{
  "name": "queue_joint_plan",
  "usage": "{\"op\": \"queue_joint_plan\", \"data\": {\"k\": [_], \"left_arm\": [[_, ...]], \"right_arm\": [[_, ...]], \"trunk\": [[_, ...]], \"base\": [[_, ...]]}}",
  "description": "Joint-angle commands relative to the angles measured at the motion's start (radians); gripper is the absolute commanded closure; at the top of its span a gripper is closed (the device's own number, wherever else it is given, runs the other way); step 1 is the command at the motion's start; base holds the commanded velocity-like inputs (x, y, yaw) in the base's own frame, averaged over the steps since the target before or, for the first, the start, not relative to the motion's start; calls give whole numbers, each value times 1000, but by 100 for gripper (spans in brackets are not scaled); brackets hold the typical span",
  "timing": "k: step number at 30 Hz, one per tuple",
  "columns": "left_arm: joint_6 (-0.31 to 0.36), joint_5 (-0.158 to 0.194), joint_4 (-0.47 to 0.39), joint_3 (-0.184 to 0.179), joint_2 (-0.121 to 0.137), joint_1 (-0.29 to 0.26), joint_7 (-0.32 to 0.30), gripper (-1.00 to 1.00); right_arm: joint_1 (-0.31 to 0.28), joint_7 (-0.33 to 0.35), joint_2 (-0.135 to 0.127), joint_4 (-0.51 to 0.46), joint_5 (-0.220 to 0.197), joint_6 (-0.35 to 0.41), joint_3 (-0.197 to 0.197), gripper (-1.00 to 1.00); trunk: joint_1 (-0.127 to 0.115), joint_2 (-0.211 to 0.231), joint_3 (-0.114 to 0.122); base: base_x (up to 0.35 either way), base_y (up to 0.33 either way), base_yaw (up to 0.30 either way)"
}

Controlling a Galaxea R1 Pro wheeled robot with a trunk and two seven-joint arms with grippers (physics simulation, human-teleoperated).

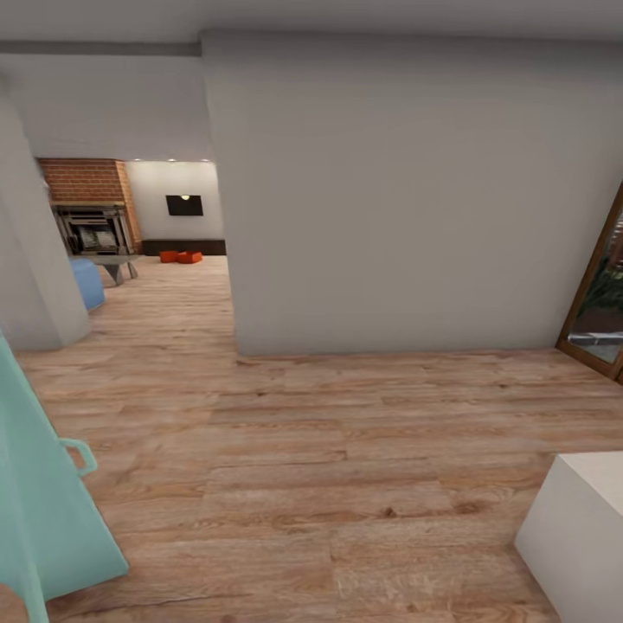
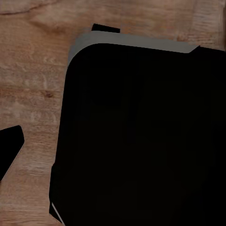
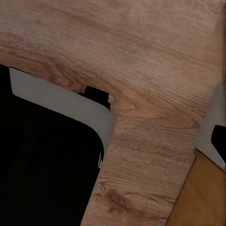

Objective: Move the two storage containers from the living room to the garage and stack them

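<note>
Straight ahead of the robot stands a broad pale grey wall [image 1: 389,199], its near corner ending at a vertical edge that leaves a passage open on the left. Light wood plank floor [image 1: 303,450] runs wide and bare in front of that wall and continues through the passage into the living room [image 1: 156,216]. A second grey wall [image 1: 30,251] pinches the passage from the left, so the way through is a corridor between the two corners. At the right edge a wood-framed glass door [image 1: 597,303] leans into view, and a white block [image 1: 580,528] sits low at the right. A teal panel with a loop handle [image 1: 48,510] crowds the lower left.

Far down the passage are a red-brick fireplace column [image 1: 86,195], a black wall TV [image 1: 184,205] and a low dark cabinet [image 1: 186,247]. On the floor just before that cabinet lie the two storage containers [image 1: 180,257], orange-red, side by side and touching or nearly so; they are too small to tell their long axis.

Both wrist views look down on plank floor past the dark robot base [image 2: 141,136]. I cannot tell whether the fingers of either arm are spread or closed.
</note>
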Motion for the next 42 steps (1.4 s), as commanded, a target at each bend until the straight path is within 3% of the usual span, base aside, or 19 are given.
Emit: {"op": "queue_joint_plan", "data": {"k": [1,42], "left_arm": [[-1,6,-1,1,0,0,1,-100],[-1,6,-1,1,0,0,1,-100]], "right_arm": [[-1,2,0,2,-7,-5,7,-100],[-1,2,0,2,-7,-6,7,-100]], "trunk": [[1,0,-1],[1,0,-1]], "base": [[323,0,0],[323,0,0]]}}
